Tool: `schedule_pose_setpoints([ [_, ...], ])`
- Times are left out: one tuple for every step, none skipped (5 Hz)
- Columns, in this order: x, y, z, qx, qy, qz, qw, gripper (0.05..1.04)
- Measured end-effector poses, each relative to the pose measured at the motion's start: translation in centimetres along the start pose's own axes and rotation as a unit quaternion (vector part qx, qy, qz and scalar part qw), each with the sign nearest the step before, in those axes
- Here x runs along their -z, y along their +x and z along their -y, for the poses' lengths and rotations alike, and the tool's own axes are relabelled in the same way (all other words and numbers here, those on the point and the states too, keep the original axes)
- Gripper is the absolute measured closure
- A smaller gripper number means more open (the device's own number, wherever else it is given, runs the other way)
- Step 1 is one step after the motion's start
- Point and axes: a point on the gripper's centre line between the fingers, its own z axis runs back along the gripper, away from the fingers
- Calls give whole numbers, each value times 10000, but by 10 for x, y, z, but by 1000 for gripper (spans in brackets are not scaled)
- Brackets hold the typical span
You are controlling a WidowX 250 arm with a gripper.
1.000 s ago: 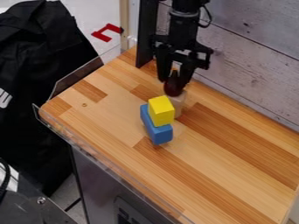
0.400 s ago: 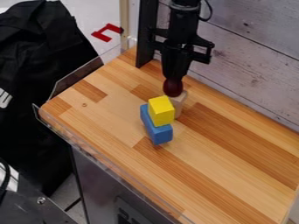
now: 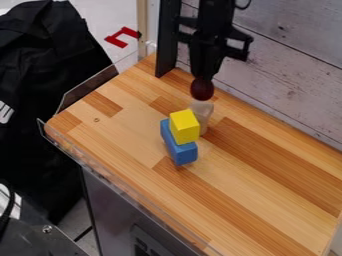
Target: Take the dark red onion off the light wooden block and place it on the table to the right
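A wooden counter [image 3: 267, 167] spreads across the view, with a pale plank wall [image 3: 287, 70] behind it and black cloth [image 3: 47, 80] off to the left. The black gripper [image 3: 202, 78] hangs from the top edge, pointing down over the counter's far side. It is narrow, its fingers brought together on the top of a dark red ball.

Below and slightly left of the gripper, a long blue block [image 3: 184, 153] lies on the counter. A pale block [image 3: 204, 116] stands upright just behind it, to the right. A yellow block [image 3: 184, 127] rests on the blue one; whether it touches the pale block is hard to tell.

The ball [image 3: 202, 88] is at the gripper's tip, just above the pale block in the view. Whether the two touch cannot be told. It looks smooth, glossy and slightly longer than wide. It is probably light and stiff, perhaps plastic or painted wood, so a firm squeeze should not dent it. Its curved, slick skin could slide or turn under a pinch this high. The surest hold is likely around its widest part, one finger on each side, with even pressure.
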Motion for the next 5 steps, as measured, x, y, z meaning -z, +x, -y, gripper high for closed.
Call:
schedule_pose_setpoints([
  [-4,-1,14,113,114,94,9998,965],
  [-4,-6,39,436,73,101,9990,965],
  [14,-15,68,740,-84,-184,9971,965],
  [30,-27,94,1081,-241,-494,9926,965],
  [49,-32,104,1159,-373,-748,9897,965],
])
